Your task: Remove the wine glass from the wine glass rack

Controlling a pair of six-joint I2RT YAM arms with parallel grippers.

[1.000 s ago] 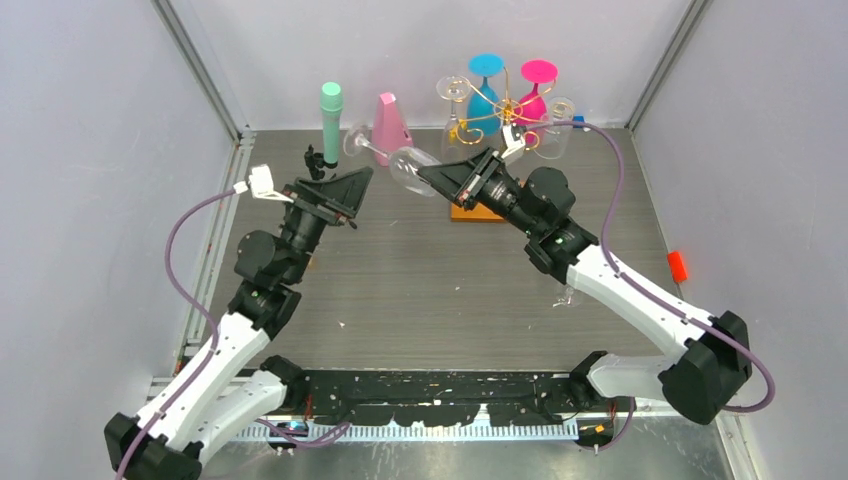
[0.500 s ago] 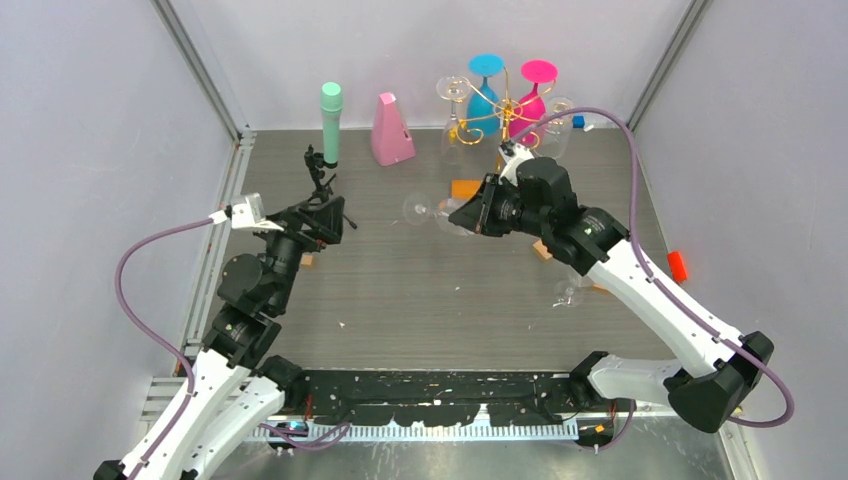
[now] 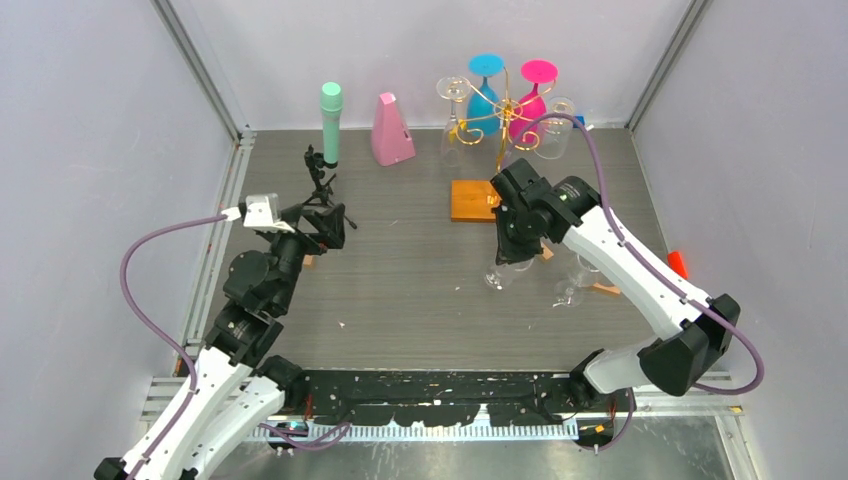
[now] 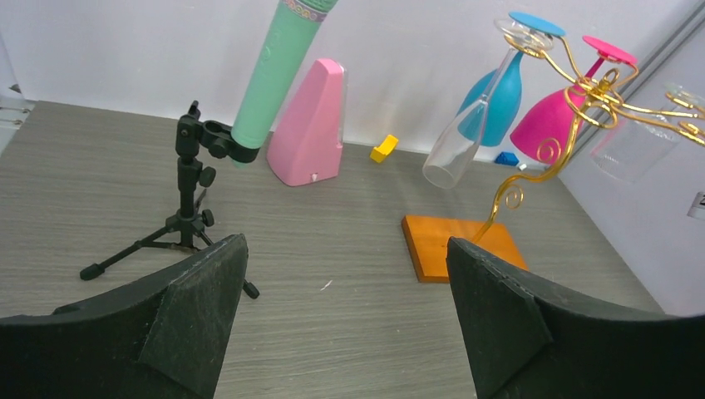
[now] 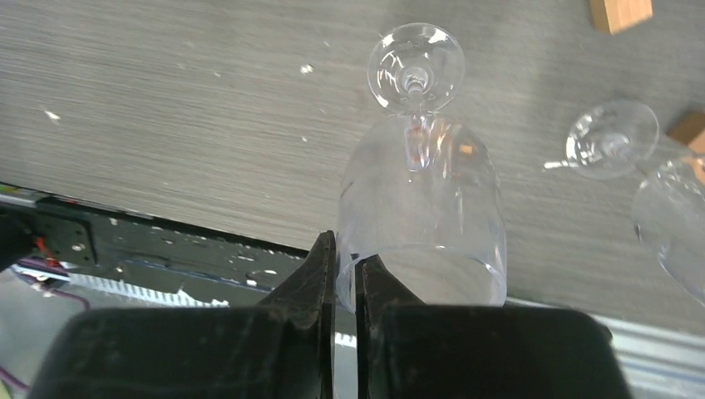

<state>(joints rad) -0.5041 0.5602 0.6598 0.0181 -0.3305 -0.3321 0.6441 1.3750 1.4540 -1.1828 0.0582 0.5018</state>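
Note:
A clear wine glass (image 5: 424, 183) hangs foot-down just over the table, right of centre (image 3: 500, 272). My right gripper (image 5: 345, 249) is shut on its rim, one finger inside the bowl and one outside. From above, the right gripper (image 3: 512, 240) points down over the glass. The wine glass rack (image 3: 505, 105) is gold wire on an orange-brown base (image 3: 472, 199) at the back, also shown in the left wrist view (image 4: 582, 91). Blue, pink and clear glasses hang upside down from it. My left gripper (image 4: 345, 307) is open and holds nothing, left of centre (image 3: 325, 225).
Another clear glass (image 3: 570, 290) sits on the table to the right of the held one (image 5: 611, 137). Small wooden blocks (image 3: 545, 252) lie near it. A mint microphone (image 3: 330, 110) on a black tripod (image 3: 320, 185) and a pink metronome (image 3: 390, 130) stand at the back left.
My right arm carried the clear glass from in front of the rack toward the near right and turned it from tilted to foot-down. The left arm drew back toward its base.

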